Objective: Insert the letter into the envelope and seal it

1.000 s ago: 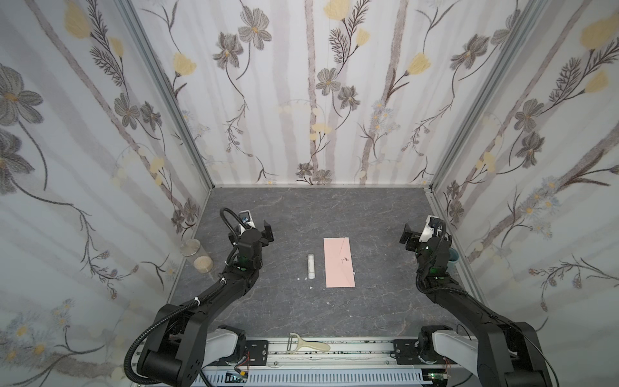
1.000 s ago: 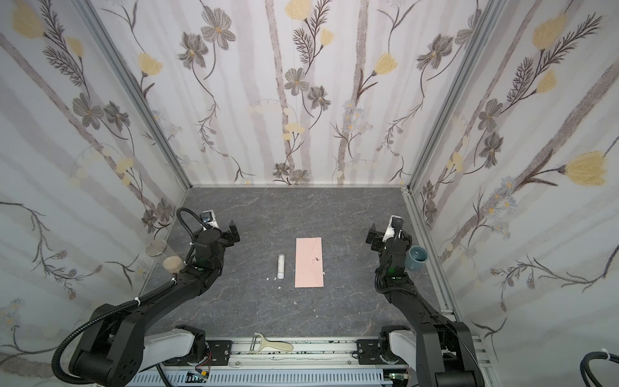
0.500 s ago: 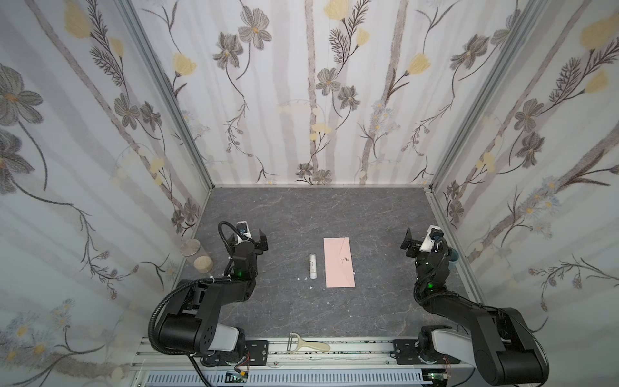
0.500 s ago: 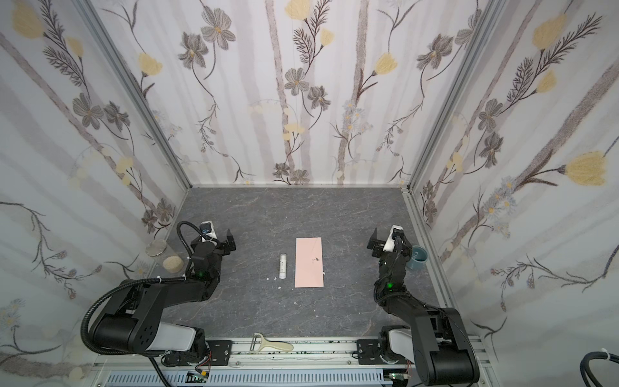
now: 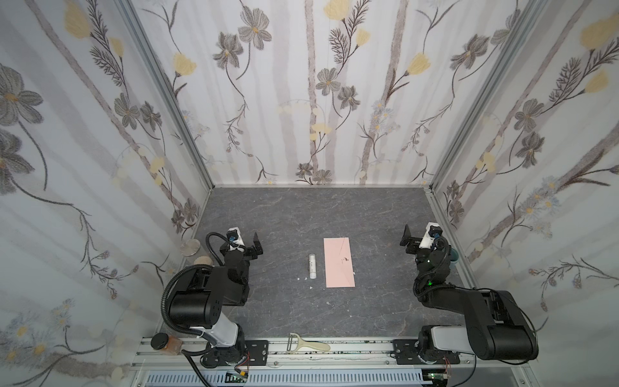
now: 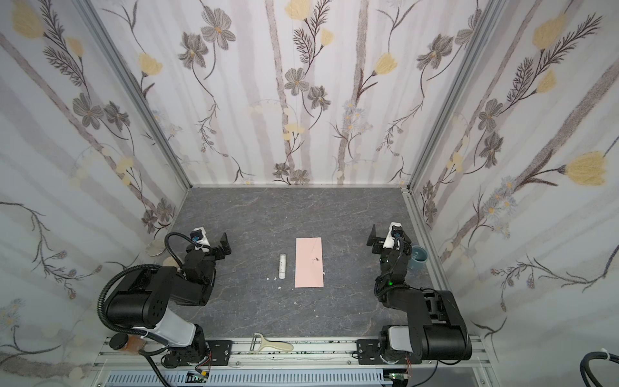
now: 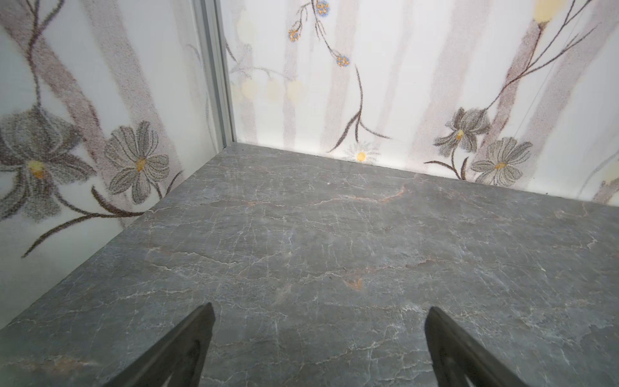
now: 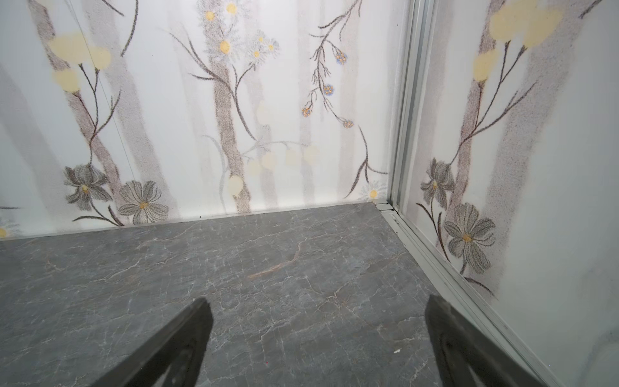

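Note:
The pale pink envelope (image 5: 339, 262) (image 6: 309, 262) lies flat and closed on the grey tabletop, mid-table, with a small dark mark on its face. The letter is out of view or hidden in every view. My left gripper (image 5: 249, 246) (image 6: 222, 246) (image 7: 320, 310) hangs open and empty well left of the envelope. My right gripper (image 5: 415, 239) (image 6: 380, 239) (image 8: 318, 301) is open and empty well to its right, near the side wall. Both wrist views show only bare tabletop and the patterned walls between the jaws.
A white glue stick (image 5: 312, 266) (image 6: 282, 266) lies just left of the envelope, with small white scraps (image 5: 303, 278) near it. A blue cup (image 6: 418, 257) stands by the right wall. Two round discs (image 5: 190, 248) sit by the left wall. A peeler (image 5: 306, 345) and a jar (image 5: 164, 343) rest on the front rail.
Both arms have folded back toward their bases, drawing the open grippers slightly nearer the front. The envelope and the glue stick have not moved.

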{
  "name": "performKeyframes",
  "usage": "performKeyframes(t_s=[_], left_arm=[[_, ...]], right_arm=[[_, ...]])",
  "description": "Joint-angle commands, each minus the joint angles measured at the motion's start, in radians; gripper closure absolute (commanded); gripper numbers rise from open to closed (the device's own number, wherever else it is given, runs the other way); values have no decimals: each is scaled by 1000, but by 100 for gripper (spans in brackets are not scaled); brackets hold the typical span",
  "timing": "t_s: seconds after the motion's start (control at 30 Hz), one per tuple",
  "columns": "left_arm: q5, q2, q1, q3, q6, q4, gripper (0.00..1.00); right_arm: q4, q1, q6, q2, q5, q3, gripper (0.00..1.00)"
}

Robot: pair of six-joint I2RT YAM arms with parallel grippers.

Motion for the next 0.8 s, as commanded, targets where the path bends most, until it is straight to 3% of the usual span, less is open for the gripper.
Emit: performKeyframes(t_s=[0.0, 0.77], left_arm=[[8, 0, 1, 6, -26, 51, 0], [-6, 0, 0, 7, -27, 48, 0]], right_arm=[[35, 2, -5, 3, -37, -3, 0], [38, 1, -4, 4, -35, -2, 0]])
